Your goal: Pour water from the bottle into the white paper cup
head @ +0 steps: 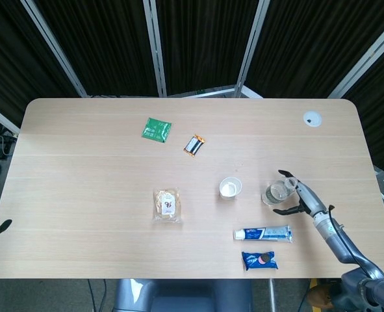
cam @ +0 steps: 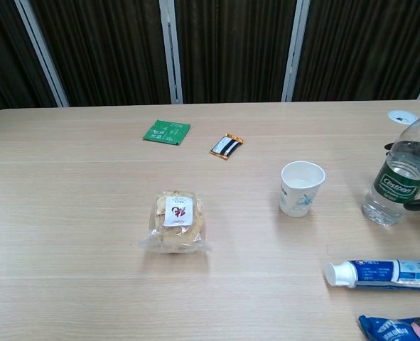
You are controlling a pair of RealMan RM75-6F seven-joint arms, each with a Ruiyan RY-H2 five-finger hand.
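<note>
One hand (head: 297, 197), my right, cups the bottle (head: 276, 194) loosely, fingers apart; I should grip firmly, then tilt toward 9 o'clock over the cup (head: 230, 188).

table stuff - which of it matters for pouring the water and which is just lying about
For the job:
- water bottle, upright, right hand around it
- white paper cup, upright beside it

Just lying about:
- toothpaste tube
- blue snack packet
- bagged pastry
- green sachet
- small snack bar
</note>
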